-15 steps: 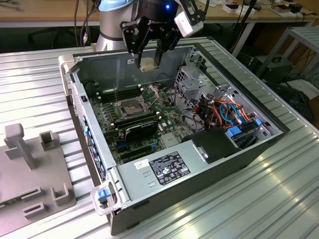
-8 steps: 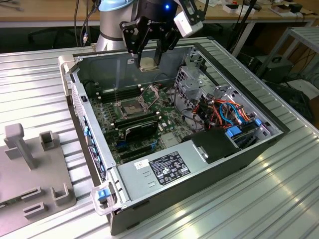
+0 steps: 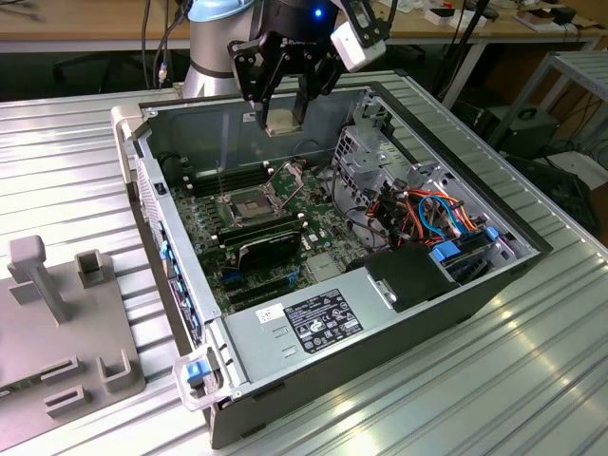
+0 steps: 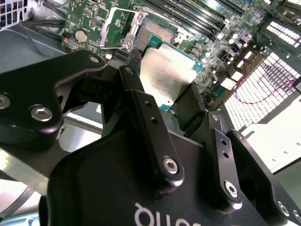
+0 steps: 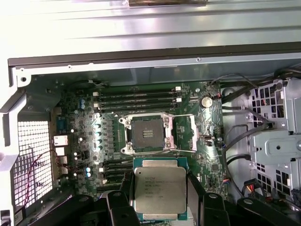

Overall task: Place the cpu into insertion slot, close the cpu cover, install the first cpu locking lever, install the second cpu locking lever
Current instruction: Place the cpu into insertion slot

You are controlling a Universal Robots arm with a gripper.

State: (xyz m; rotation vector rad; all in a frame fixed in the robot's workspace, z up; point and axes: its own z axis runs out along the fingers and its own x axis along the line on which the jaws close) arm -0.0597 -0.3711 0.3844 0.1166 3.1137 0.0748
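Black jaws clamped on the edges of the silvery-grey square metal-topped cpu [image 5: 159, 190], which hangs above the green motherboard [image 5: 211, 141] inside the open grey computer case [image 3: 285, 356]. Dark-centred square insertion slot [image 5: 146, 135] uncovered; silvery hinged cpu cover [image 5: 194, 133] open beside it.

Free room above insertion slot [image 5: 146, 135]

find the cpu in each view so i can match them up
Exterior view: the cpu is held in the hand above the open case, near its far wall.
Second wrist view: the cpu is in the hand, in front of the socket.
First wrist view: the cpu is in the hand, just short of the socket.
Shared landmark: the insertion slot, empty.
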